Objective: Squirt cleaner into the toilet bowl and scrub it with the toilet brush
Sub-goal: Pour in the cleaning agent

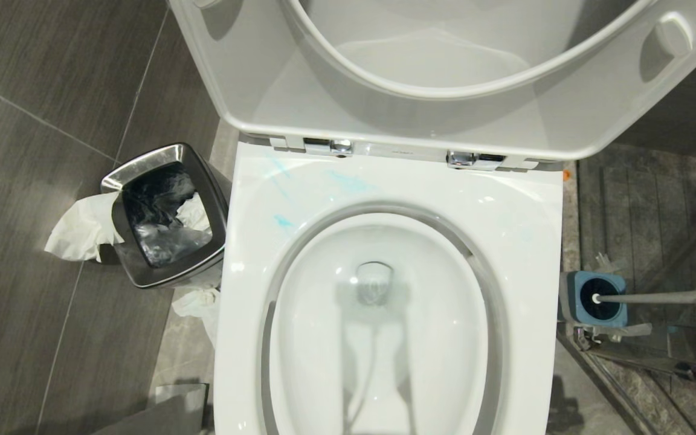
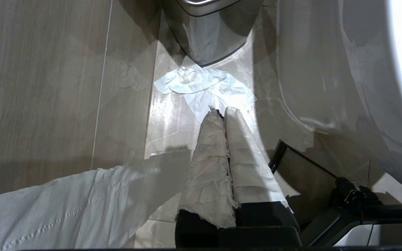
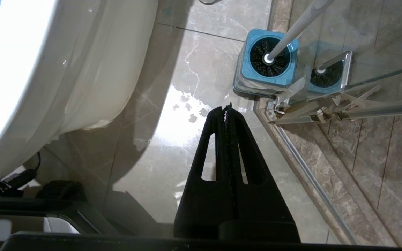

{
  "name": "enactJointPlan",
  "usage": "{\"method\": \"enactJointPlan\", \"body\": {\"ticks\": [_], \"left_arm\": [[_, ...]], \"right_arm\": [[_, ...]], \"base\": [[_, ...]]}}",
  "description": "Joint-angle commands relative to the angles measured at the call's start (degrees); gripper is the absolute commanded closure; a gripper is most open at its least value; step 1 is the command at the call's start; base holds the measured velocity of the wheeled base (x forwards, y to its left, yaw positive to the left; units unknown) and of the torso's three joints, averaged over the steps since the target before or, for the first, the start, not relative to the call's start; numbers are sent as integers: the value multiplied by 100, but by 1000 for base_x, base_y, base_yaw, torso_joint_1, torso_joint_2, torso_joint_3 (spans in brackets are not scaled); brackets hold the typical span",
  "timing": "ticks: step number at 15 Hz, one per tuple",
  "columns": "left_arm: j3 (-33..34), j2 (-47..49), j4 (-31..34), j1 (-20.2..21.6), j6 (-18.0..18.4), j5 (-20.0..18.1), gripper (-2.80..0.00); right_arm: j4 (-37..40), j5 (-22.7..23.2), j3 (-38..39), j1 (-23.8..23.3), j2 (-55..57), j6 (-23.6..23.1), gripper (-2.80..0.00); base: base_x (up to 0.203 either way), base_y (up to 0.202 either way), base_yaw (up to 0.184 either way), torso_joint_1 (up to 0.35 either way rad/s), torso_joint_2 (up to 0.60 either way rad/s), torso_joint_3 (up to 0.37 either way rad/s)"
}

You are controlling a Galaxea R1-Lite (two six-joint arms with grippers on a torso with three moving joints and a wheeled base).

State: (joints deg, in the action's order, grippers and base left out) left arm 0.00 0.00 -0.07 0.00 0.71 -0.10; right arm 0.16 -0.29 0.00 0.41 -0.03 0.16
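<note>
Toilet brush (image 3: 293,29) in holder, ahead of right gripper (image 3: 226,108); fingers together, empty.

Left fingers (image 2: 218,139) cloth-wrapped — right fingers (image 3: 234,146) black, slotted.

Toilet bowl (image 1: 378,338) between waste bin (image 1: 167,214) at left (tissue (image 1: 79,226) over its rim) and toilet brush (image 1: 656,297) in holder (image 1: 596,299) at right

Paper-wrapped left gripper (image 2: 221,113) pressed closed, tips aimed toward 12 o'clock, hanging above floor. Bare black right gripper (image 3: 226,109) likewise closed, pointing 12 o'clock, hanging low.
</note>
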Motion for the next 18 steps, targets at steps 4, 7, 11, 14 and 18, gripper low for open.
{"method": "enactJointPlan", "body": {"ticks": [4,7,11,14,18], "left_arm": [[0,9,-1,0,0,1,0],[0,9,-1,0,0,1,0],[0,9,-1,0,0,1,0],[0,9,-1,0,0,1,0],[0,9,-1,0,0,1,0]], "right_arm": [[673,-161,-518,2,375,84,0],[1247,-282,-1211,6,1369,231,0],[1123,-293,-2057,6,3324,688,0],[-190,-358,-2200,5,5220,936,0],[-3996,-530,-1601,73,7645,602,0]], "base": [[0,0,0,0,0,0],[0,0,0,0,0,0],[0,0,0,0,0,0],[0,0,0,0,0,0],[0,0,0,0,0,0]]}}
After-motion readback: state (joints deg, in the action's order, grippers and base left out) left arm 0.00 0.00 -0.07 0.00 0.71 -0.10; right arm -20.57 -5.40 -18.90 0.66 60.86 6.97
